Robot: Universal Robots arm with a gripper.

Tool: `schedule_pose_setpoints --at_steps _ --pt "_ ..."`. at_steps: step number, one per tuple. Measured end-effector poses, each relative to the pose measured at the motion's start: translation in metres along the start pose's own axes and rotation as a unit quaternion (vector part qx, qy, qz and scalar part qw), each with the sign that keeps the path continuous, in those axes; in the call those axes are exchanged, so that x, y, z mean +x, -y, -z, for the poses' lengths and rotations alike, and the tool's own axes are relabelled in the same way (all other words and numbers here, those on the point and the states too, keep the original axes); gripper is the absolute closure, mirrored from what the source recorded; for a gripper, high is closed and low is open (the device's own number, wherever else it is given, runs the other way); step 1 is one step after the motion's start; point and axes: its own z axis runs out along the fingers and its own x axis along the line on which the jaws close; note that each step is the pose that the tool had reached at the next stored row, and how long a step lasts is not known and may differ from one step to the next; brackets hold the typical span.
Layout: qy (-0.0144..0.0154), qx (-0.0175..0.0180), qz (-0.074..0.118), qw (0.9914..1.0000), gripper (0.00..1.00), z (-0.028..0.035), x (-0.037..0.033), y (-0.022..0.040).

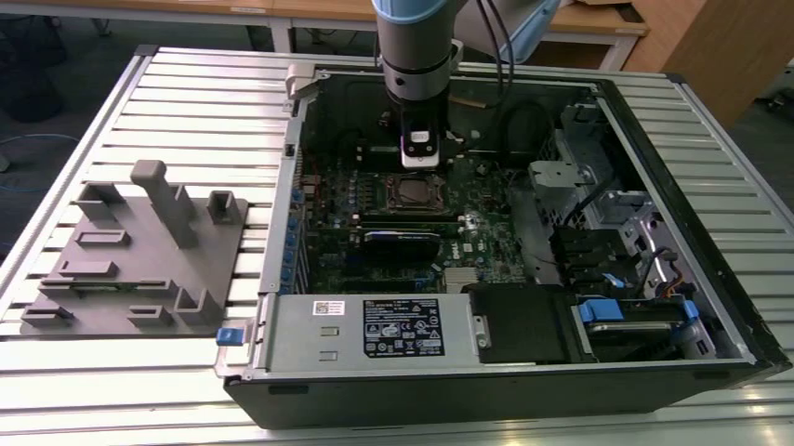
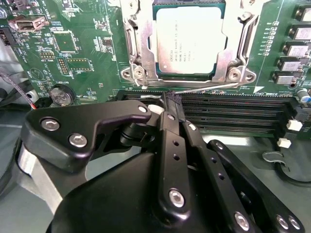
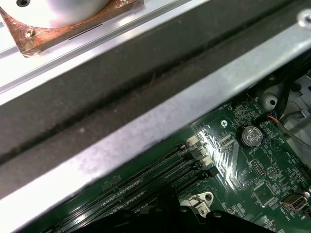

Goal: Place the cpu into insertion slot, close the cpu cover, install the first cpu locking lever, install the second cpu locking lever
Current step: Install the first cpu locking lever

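Cpu cover, at the exterior view's centre, may be left unlatched if the locking lever is let slip by the narrowed gripper.

Inventory:
- computer case, open: one
- green motherboard: one
- cpu: one
- coin battery (seen in both wrist views, counted once): one
- power supply box: one
- grey moulded tray: one
- robot arm: one

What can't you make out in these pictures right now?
Second wrist view: one edge of the cpu is cut off by the picture's edge.
Second wrist view: the shut gripper covers the end of the lever, so a grip is unclear.
Exterior view: the socket is too small to judge latching; the arm hides what lies behind it.
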Motion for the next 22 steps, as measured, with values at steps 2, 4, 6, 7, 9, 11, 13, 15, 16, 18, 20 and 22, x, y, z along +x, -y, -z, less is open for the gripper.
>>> schedule_pose_setpoints --at_steps 2,4,6,7,9,11,13,15,16,18,20,22 --pt "0.0 -0.0001 0.0 1.0 0.89 -0.0002 0.0 0.0" --pt "-0.0001 -0.0001 0.001 1.0 0.89 -0.0002 0.0001 0.0001" --pt "-0.0004 -0.0002 0.002 1.0 0.89 -0.0003 0.0001 0.0001" --pt "-0.0006 -0.0002 0.002 1.0 0.89 -0.0003 0.0001 0.0" --pt "-0.0007 -0.0002 0.003 1.0 0.89 -0.0003 0.0 0.0" --pt "-0.0007 -0.0002 0.003 1.0 0.89 -0.0003 0.0 0.0" --pt "-0.0007 -0.0003 0.003 1.0 0.89 -0.0003 0.0 0.0" --pt "-0.0007 -0.0001 0.003 1.0 0.89 -0.0005 -0.0004 -0.0002" --pt "-0.0006 -0.0001 0.003 1.0 0.89 -0.0006 -0.0007 -0.0004" --pt "-0.0005 0.0001 0.003 1.0 0.89 -0.0006 -0.0008 -0.0004" --pt "-0.0004 0.0004 0.003 1.0 0.89 -0.0006 -0.0008 -0.0004" --pt "0.0004 0.0015 0.003 0.99999 0.89 -0.0004 -0.0008 -0.0006"
